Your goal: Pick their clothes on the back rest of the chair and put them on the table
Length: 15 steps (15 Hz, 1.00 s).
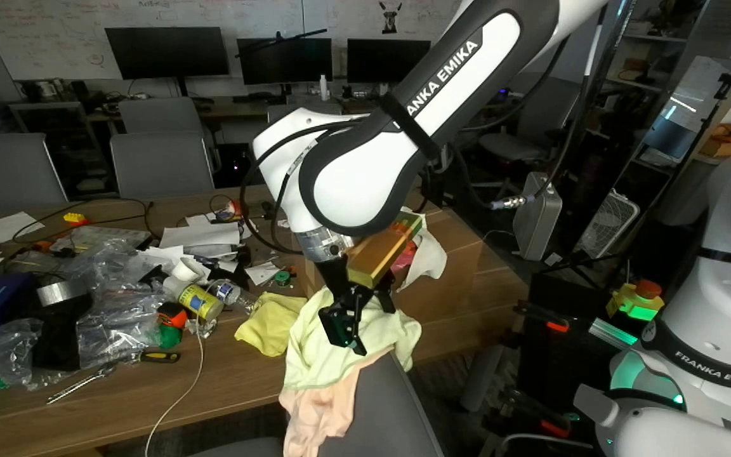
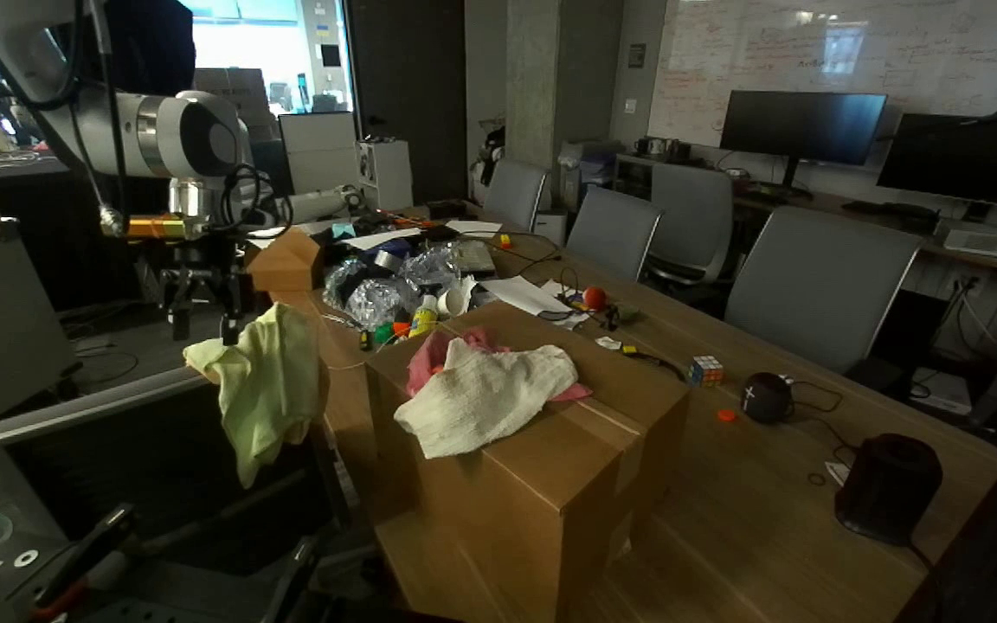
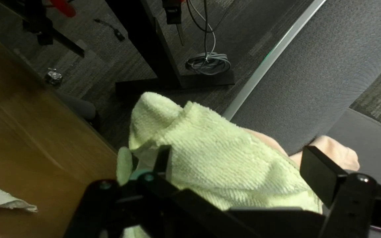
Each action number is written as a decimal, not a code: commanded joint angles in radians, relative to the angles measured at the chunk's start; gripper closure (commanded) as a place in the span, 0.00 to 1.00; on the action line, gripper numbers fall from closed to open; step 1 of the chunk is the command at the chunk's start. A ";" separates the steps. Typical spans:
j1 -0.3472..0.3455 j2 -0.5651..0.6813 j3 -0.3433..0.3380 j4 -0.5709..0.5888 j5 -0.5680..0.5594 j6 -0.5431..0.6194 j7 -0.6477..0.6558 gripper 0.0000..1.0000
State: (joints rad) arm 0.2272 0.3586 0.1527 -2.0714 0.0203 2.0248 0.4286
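Note:
A light green cloth [image 1: 315, 346] is draped over the top of the grey chair's back rest [image 1: 386, 409]. It also shows in an exterior view [image 2: 266, 381] and in the wrist view [image 3: 223, 152]. A peach cloth [image 1: 319, 406] hangs below and partly under it; part of it shows in the wrist view [image 3: 337, 152]. My gripper [image 1: 372, 327] is open and points down over the green cloth. In the wrist view the cloth lies between the spread fingers [image 3: 240, 168]. Whether the fingertips touch it I cannot tell. The wooden table [image 1: 238, 387] stands beside the chair.
A cardboard box [image 2: 507, 519] stands on the table near the chair, with a white cloth [image 2: 490, 398] and a pink cloth [image 2: 434, 359] on it. A yellow cloth [image 1: 268, 327] lies on the table. Plastic bags [image 1: 118, 304], bottles and tools clutter the table beyond.

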 commanded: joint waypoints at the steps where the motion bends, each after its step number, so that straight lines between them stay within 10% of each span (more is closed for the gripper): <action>1: 0.018 0.032 -0.020 0.032 -0.007 -0.008 0.020 0.00; 7: 0.015 0.056 -0.027 0.043 0.000 -0.017 0.010 0.00; 15: 0.023 0.063 -0.034 0.052 -0.012 -0.021 0.021 0.72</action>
State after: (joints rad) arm 0.2276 0.4115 0.1343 -2.0478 0.0203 2.0251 0.4314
